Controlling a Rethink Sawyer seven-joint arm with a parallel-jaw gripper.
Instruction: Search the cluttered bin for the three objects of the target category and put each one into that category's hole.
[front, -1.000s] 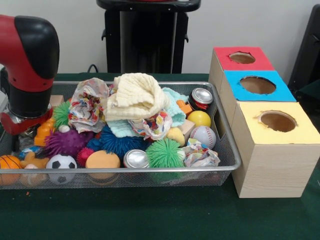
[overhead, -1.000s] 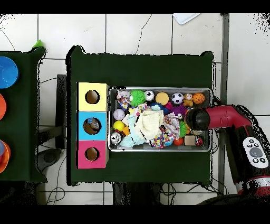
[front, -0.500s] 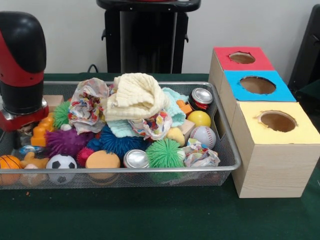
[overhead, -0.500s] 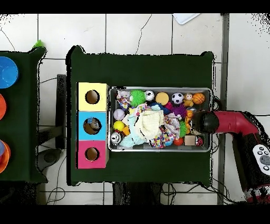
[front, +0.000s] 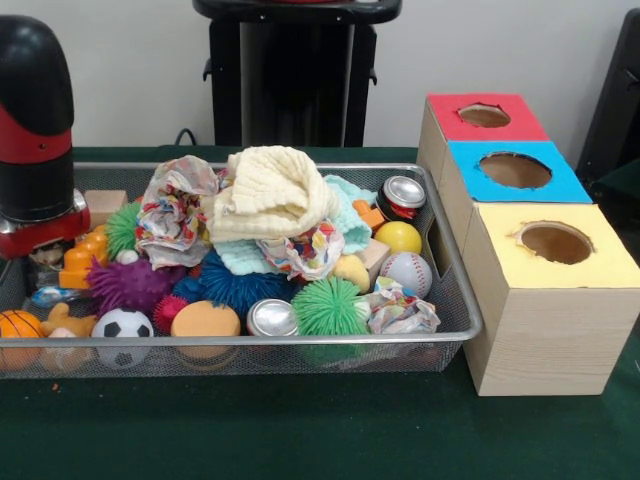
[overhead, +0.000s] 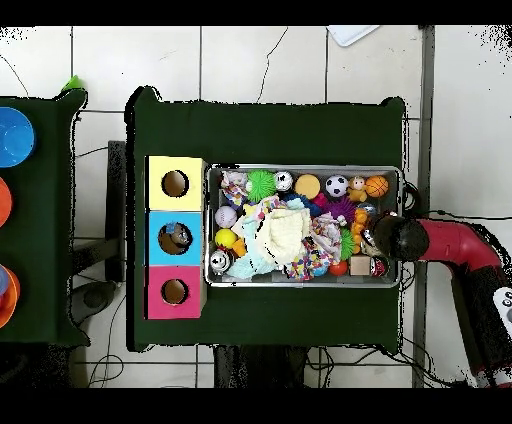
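1. The gripper (front: 45, 255) sits at the bin's left end in the front view. Its tips are buried behind the toys under the black-and-red arm (front: 35, 120), so I cannot tell whether it is spread or closed.
2. Along the near wall of the wire-mesh bin (front: 300, 345) lie a small basketball (front: 18, 325), a soccer ball (front: 122, 324), a flat-topped tan round block (front: 205, 320), a shiny can top (front: 272, 318), a rubbery green spiky ball (front: 330, 306) and crumpled printed paper (front: 398, 310).
3. Behind them are purple (front: 130, 283) and blue (front: 235, 285) spiky balls, a stitched baseball (front: 406, 272) and a smooth yellow ball (front: 398, 237).
4. A ribbed cream cloth (front: 270, 192) tops the heap and hides what lies beneath.
5. Beside the bin stand wooden boxes with round holes, topped yellow (front: 555, 245), blue (front: 515, 170) and red (front: 484, 116).
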